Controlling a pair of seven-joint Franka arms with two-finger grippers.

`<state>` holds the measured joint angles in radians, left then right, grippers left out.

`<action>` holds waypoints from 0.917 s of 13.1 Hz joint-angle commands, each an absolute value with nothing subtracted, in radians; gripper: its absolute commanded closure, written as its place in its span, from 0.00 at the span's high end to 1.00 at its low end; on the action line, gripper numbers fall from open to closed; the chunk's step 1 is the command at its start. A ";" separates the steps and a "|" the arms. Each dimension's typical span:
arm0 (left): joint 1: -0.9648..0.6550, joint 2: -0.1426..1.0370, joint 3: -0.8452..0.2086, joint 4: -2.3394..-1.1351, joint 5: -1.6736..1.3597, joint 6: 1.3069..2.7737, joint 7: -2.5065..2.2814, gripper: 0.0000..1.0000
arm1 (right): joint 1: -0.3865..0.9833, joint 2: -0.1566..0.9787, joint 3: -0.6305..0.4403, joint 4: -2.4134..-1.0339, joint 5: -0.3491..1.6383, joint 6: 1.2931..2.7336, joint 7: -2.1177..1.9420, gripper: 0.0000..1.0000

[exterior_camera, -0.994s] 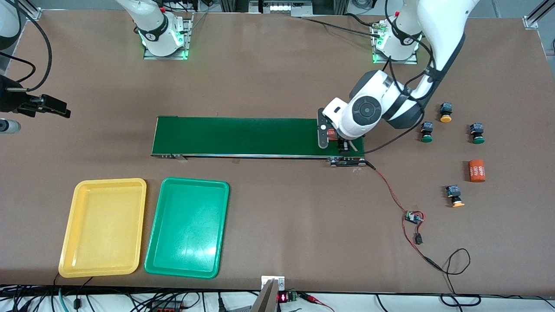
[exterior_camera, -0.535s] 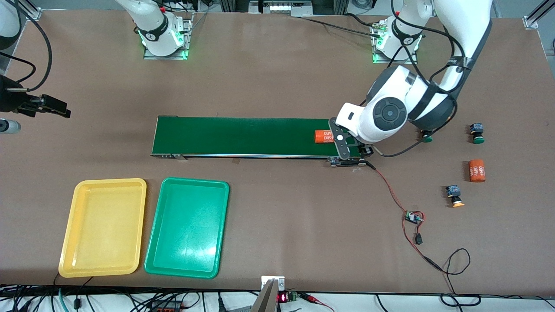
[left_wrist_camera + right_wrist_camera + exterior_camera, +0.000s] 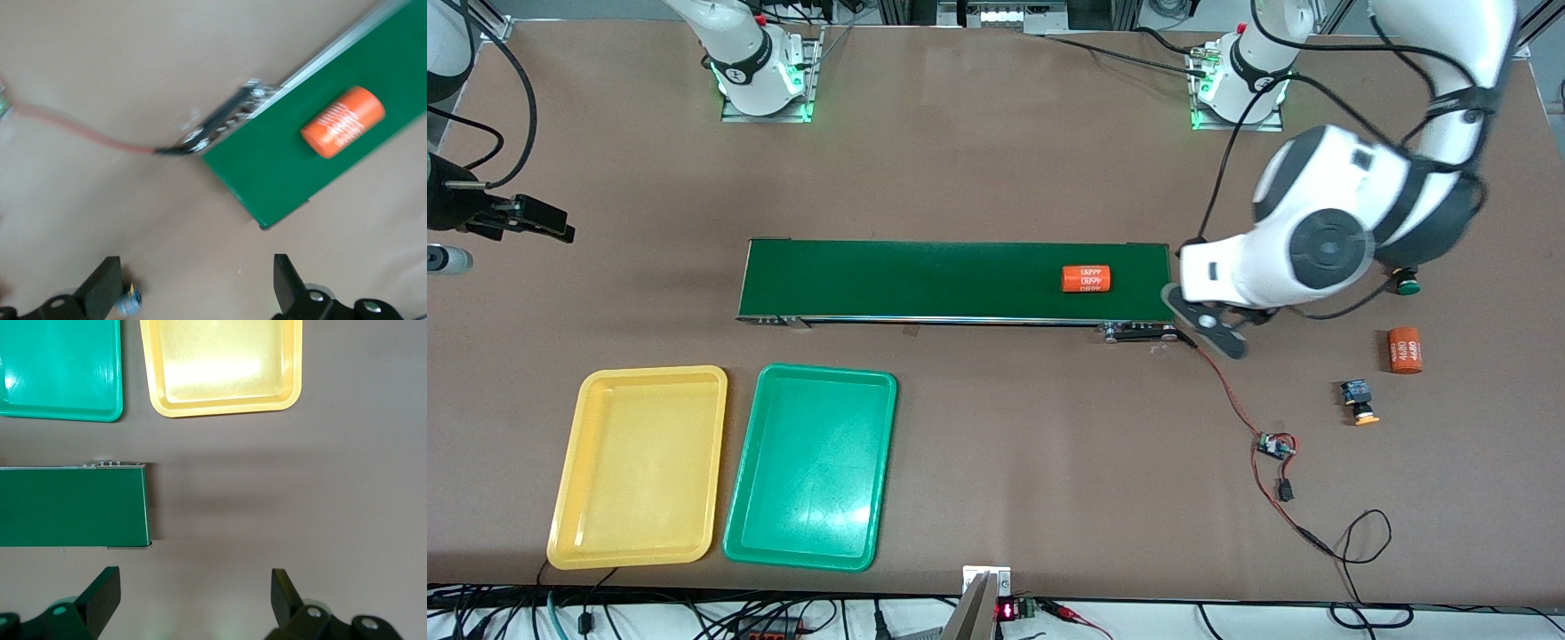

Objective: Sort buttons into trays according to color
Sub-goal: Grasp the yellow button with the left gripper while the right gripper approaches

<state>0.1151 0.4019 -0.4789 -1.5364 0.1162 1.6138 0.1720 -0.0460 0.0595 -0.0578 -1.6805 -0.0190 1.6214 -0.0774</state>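
Note:
A yellow-orange-capped button (image 3: 1359, 402) lies on the table near the left arm's end. A green-capped button (image 3: 1406, 284) shows partly from under the left arm. The other two buttons are hidden by that arm. My left gripper (image 3: 1211, 331) is open and empty over the bare table just off the conveyor's end. In the left wrist view (image 3: 197, 283) a button's blue body (image 3: 128, 301) lies beside one finger. The yellow tray (image 3: 640, 467) and the green tray (image 3: 809, 467) are empty. My right gripper (image 3: 538, 220) waits open, and its wrist view (image 3: 193, 600) shows both trays.
A long dark-green conveyor belt (image 3: 925, 280) carries an orange "4680" cylinder (image 3: 1087, 278). A second orange cylinder (image 3: 1404, 349) lies on the table near the buttons. A red cable with a small circuit board (image 3: 1276, 444) runs from the belt's end toward the front edge.
My left gripper has let go of the orange cylinder on the belt. It has swung off the belt's end toward the buttons, and its arm now covers two of them.

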 commanded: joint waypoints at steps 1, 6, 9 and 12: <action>0.201 0.405 -0.483 -1.503 0.132 1.580 0.035 1.00 | -0.035 0.052 -0.055 -1.689 -0.011 1.621 -0.054 1.00; 0.298 0.616 -0.460 -1.335 0.268 1.606 0.041 1.00 | -0.032 0.040 -0.055 -1.715 -0.011 1.629 -0.052 1.00; 0.330 0.666 -0.422 -1.341 0.281 1.736 -0.012 1.00 | -0.031 -0.018 -0.054 -1.805 -0.011 1.678 -0.051 1.00; 0.337 0.672 -0.336 -1.458 0.285 1.938 -0.099 1.00 | 0.003 -0.099 -0.052 -1.925 -0.011 1.732 -0.040 1.00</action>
<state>0.3351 0.6787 -0.3734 -1.3988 0.2635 1.8401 -0.0423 -0.0237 -0.0069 -0.0558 -1.8107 -0.0184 1.6832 -0.0701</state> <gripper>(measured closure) 0.000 0.000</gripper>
